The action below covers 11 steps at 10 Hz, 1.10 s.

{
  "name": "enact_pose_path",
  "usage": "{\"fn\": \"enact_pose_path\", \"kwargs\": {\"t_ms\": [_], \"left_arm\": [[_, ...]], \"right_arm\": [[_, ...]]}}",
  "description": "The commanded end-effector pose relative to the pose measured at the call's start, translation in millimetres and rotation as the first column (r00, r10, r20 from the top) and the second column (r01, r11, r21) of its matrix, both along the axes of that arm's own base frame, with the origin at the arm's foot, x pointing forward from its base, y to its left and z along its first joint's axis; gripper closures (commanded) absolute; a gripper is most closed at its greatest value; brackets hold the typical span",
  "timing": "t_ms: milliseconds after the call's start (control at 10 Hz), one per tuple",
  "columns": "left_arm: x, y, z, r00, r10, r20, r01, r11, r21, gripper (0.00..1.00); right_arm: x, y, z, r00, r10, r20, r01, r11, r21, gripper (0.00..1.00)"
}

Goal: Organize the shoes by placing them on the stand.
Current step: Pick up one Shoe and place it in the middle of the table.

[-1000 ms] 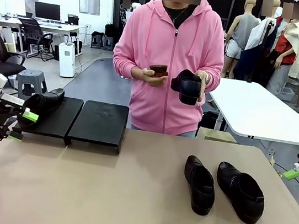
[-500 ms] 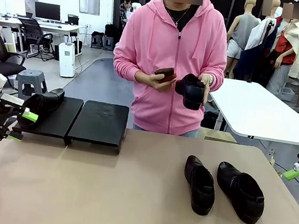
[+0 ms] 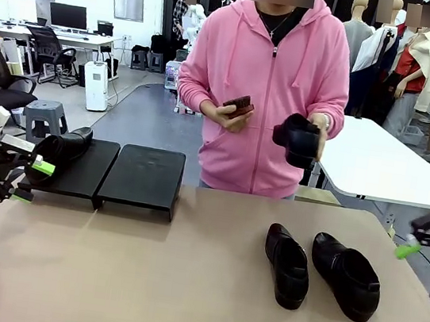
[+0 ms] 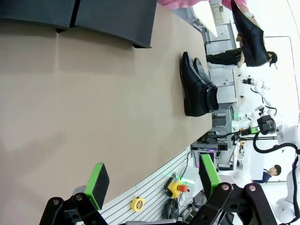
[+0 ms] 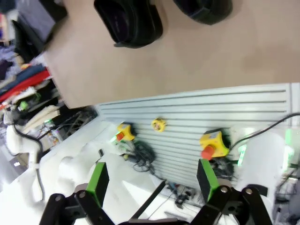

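The left gripper (image 3: 33, 182) is seen with its green-padded fingers spread wide, nothing between them. Just beyond its upper finger, a glossy black leather slip-on shoe (image 3: 63, 148) with a rounded toe is lying on the left panel of the low, matte black, two-panel slanted stand (image 3: 145, 175). The right gripper (image 3: 426, 272) is likewise spread and unloaded, off the right edge of the tan table (image 3: 142, 279). Toward the table's middle from it, well apart, a second shoe (image 3: 345, 275) and a third shoe (image 3: 287, 265), alike in gloss and shape, are set side by side on the tabletop. Farther off, across the table, a fourth shoe (image 3: 300, 139) is held by a person in a pink hoodie (image 3: 268, 64).
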<state>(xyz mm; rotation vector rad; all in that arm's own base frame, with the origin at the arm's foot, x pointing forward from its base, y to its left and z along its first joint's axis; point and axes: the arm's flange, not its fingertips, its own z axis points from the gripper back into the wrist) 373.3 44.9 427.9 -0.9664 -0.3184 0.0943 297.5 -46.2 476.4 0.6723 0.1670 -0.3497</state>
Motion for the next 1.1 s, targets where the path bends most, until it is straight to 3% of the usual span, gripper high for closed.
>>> {"fn": "enact_pose_path", "kwargs": {"t_ms": [0, 200, 300, 400, 500, 600, 700, 900, 1000], "left_arm": [[-5, -1, -4, 1.000, -0.003, 0.024, 0.004, 1.000, -0.021, 0.00], [-5, -1, -4, 1.000, -0.003, 0.024, 0.004, 1.000, -0.021, 0.00], [-5, -1, -4, 1.000, -0.003, 0.024, 0.004, 1.000, -0.021, 0.00], [-5, -1, -4, 1.000, -0.003, 0.024, 0.004, 1.000, -0.021, 0.00], [-5, -1, -4, 1.000, -0.003, 0.024, 0.004, 1.000, -0.021, 0.00], [-5, -1, -4, 1.000, -0.003, 0.024, 0.004, 1.000, -0.021, 0.00], [-5, -1, -4, 1.000, -0.003, 0.024, 0.004, 1.000, -0.021, 0.00], [-5, -1, -4, 1.000, -0.003, 0.024, 0.004, 1.000, -0.021, 0.00], [-5, -1, -4, 1.000, -0.003, 0.024, 0.004, 1.000, -0.021, 0.00]], "right_arm": [[41, 53, 11, 0.998, 0.053, -0.019, -0.056, 0.974, -0.220, 0.00], [59, 90, 5, 1.000, 0.005, -0.001, -0.005, 0.896, -0.445, 0.00], [45, 61, 21, 1.000, 0.006, 0.000, -0.006, 0.942, -0.336, 0.00], [19, 15, 45, 0.998, -0.059, 0.022, 0.063, 0.977, -0.203, 0.00], [-14, -32, 73, 0.984, -0.172, 0.041, 0.176, 0.969, -0.175, 0.00], [-34, -67, 96, 0.985, -0.173, 0.019, 0.174, 0.972, -0.161, 0.00], [-49, -108, 114, 0.968, -0.251, 0.025, 0.251, 0.948, -0.193, 0.00], [-67, -193, 124, 0.991, -0.130, 0.007, 0.131, 0.991, -0.042, 0.00], [-71, -223, 115, 0.990, -0.142, -0.015, 0.142, 0.988, 0.059, 0.00]]}}
